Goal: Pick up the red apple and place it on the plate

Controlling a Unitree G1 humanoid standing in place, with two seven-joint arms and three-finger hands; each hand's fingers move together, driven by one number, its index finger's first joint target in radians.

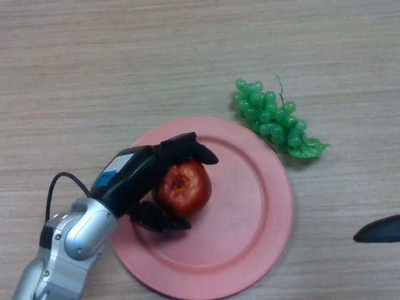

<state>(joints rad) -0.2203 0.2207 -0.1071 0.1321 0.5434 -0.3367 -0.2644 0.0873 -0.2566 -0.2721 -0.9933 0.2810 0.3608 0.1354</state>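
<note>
A red apple sits over the left part of the pink plate, stem hollow facing up. My left hand comes in from the lower left and wraps the apple: fingers curl over its top, the thumb curls under its lower side. I cannot tell whether the apple rests on the plate or hangs just above it. Only a dark tip of my right hand shows at the right edge, well above the table and away from the plate.
A bunch of green grapes with a leaf lies on the wooden table just past the plate's upper right rim, touching or nearly touching it.
</note>
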